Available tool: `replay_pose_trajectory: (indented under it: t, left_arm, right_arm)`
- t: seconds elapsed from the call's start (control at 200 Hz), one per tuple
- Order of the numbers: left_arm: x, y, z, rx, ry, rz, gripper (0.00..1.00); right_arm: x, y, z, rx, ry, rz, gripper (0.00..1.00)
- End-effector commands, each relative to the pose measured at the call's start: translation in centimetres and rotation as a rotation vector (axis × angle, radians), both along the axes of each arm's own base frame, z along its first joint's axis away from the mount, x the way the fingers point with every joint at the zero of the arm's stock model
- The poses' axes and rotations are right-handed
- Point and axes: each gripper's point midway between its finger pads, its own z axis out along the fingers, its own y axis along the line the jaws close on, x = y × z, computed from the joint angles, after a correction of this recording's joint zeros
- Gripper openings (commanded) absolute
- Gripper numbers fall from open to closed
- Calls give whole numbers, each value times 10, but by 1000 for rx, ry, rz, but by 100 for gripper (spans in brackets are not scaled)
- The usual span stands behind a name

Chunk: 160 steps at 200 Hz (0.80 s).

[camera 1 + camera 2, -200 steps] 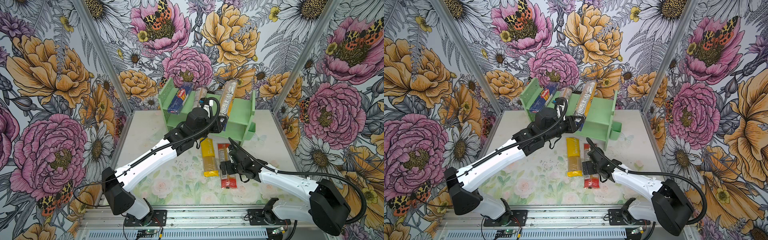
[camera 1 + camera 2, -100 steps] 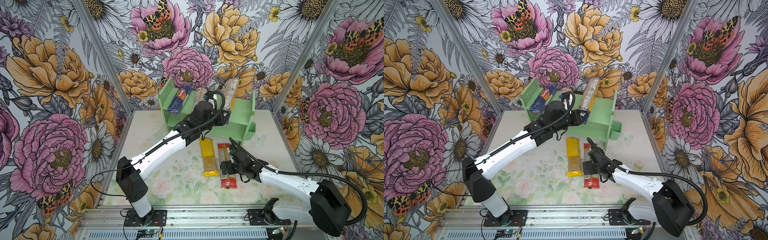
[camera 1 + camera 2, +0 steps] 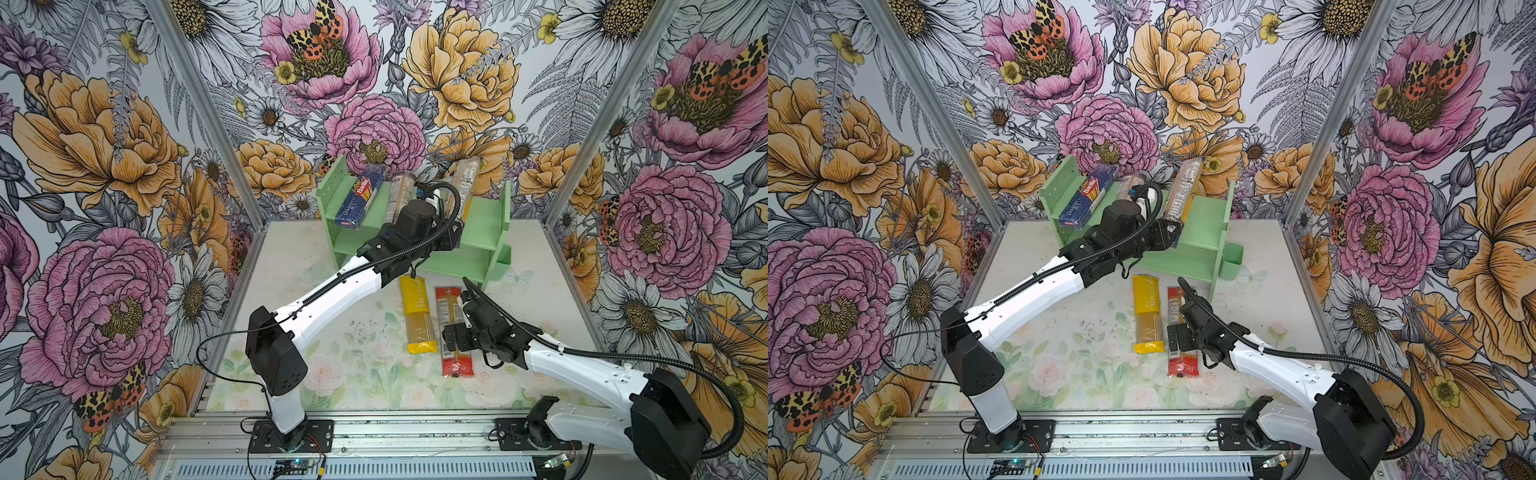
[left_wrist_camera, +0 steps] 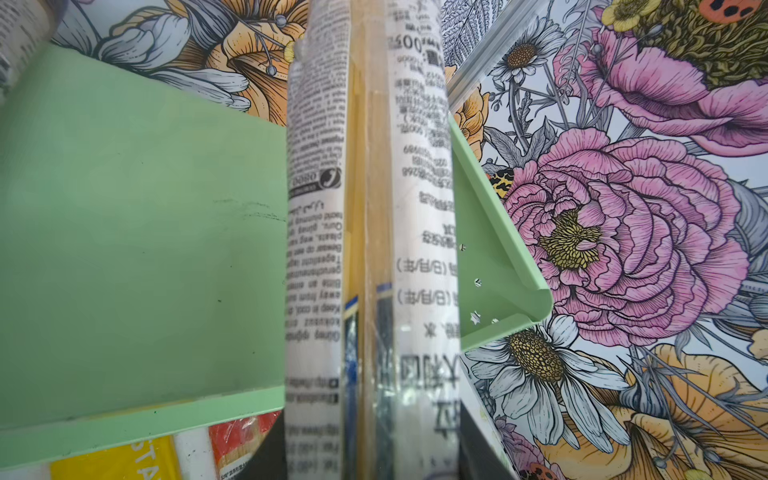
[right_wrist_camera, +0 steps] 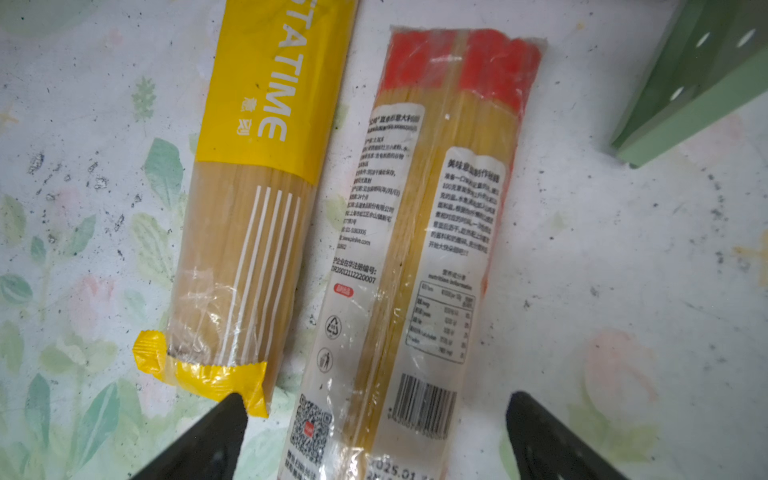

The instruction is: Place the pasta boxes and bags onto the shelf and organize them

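Fingers (image 4: 268, 457) clamp one pack (image 4: 365, 208), two bags (image 3: 417, 316) (image 3: 446, 307) tabled

Yellow bag (image 3: 417, 311), green shelf (image 3: 482, 230)

Our left arm (image 3: 332, 295) stretches far forward from its base, forearm rising and wrist turned toward the right. Our left gripper (image 3: 454, 232) is clamped on the lower end of a clear spaghetti bag (image 3: 466, 178), which stands tilted up out of the jaws. Our right arm (image 3: 582, 370) lies low and reaches inward, wrist bent downward. Our right gripper (image 5: 376, 411) hangs with its jaws spread wide, holding nothing.
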Motion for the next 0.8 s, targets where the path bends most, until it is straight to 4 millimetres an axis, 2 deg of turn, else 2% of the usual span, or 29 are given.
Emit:
replay_pose_trajectory:
  t: [0.0,0.15,0.215,0.225,0.235,0.285,0.796]
  left_arm:
    - [6,3,74,-102,-199,42,0]
    - [13,-1,63,-69,-181,58,0]
    - [13,0,67,-67,-183,64,0]
    - [18,-6,53,-46,-165,63,0]
    - [19,-8,49,-38,-162,63,0]
    - [22,-8,45,-20,-155,69,0]
    - [32,-6,28,57,-140,128,3]
  right_arm:
    - [0,-4,4,12,-13,-20,99]
    - [0,-4,8,21,-26,-21,99]
    - [0,-4,10,22,-30,-21,99]
    - [0,-5,9,22,-30,-22,99]
    - [0,-5,9,22,-30,-20,99]
    - [-1,-5,10,22,-32,-21,99]
    - [-2,-4,9,23,-27,-15,100]
